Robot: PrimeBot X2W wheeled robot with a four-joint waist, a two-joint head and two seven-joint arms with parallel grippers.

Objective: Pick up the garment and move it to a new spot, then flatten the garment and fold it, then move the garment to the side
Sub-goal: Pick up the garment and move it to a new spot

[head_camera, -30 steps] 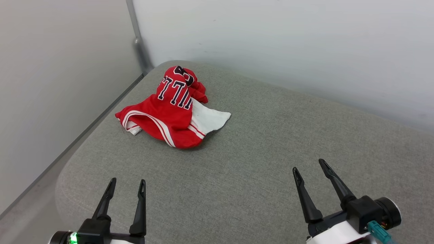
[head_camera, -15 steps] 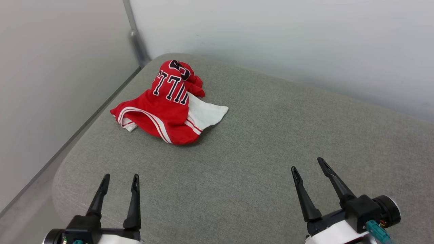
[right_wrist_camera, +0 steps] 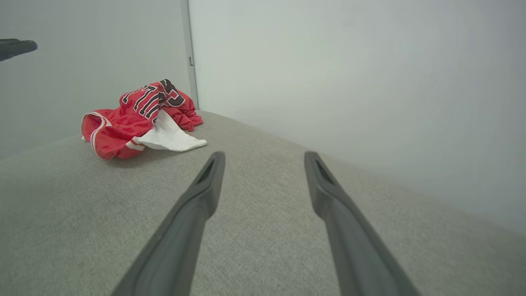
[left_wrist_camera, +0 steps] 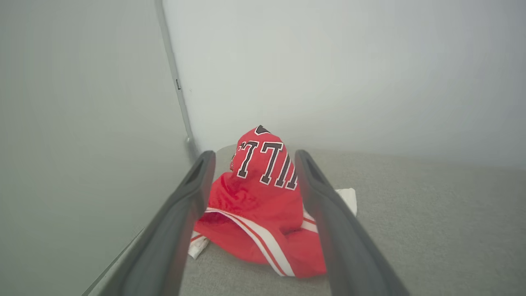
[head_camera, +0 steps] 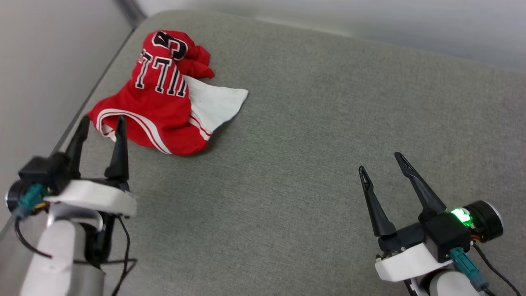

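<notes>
**Crumpled garment at the surface's far left corner, both grippers empty**

A plain pale wall (head_camera: 37,53) runs left of the garment. The left gripper (head_camera: 102,120) is in the air, moving toward the garment's near-left edge, jaws released and holding nothing. Its tips point at the striped trim but do not touch the cloth.

The garment (head_camera: 164,102) is a bunched red heap. Black block letters outlined in white ride over its raised back part. A red-and-white striped band curves along its near side, and a white sleeve lies flat at its right.

The grey woven surface (head_camera: 287,164) under the garment stretches bare to its right. The right gripper (head_camera: 380,162) is well apart from the garment, jaws released and empty.

Behind the garment a thin grey strip (left_wrist_camera: 176,82) marks the room's corner.
</notes>
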